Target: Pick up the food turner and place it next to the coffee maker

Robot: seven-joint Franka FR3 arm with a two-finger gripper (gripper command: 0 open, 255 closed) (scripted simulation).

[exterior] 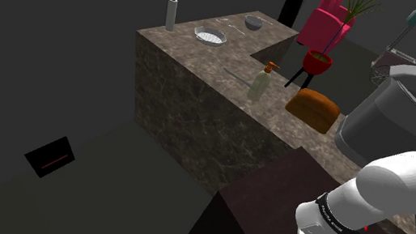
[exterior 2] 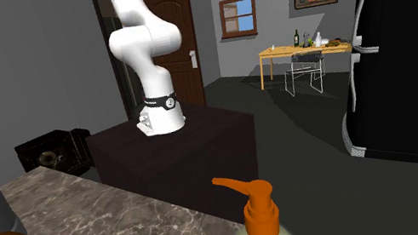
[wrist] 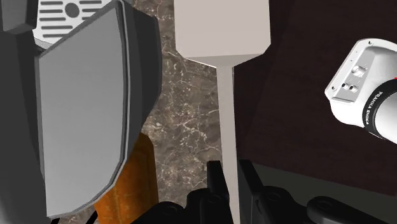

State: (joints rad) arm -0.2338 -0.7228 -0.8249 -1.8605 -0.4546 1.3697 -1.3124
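Note:
In the wrist view my gripper is shut on the thin handle of the pale grey food turner. Its broad flat blade points away from the fingers. The turner hangs over the brown marble counter, between the grey coffee maker and the dark stand. I cannot tell whether the blade touches the counter. In the shoulder view the coffee maker stands at the counter's near right end, beside an orange-brown loaf.
A soap pump bottle stands on the counter. Farther back are a strainer bowl, a grey cylinder and a small bowl. The loaf lies close beside the coffee maker. A red plant pot stands behind the counter.

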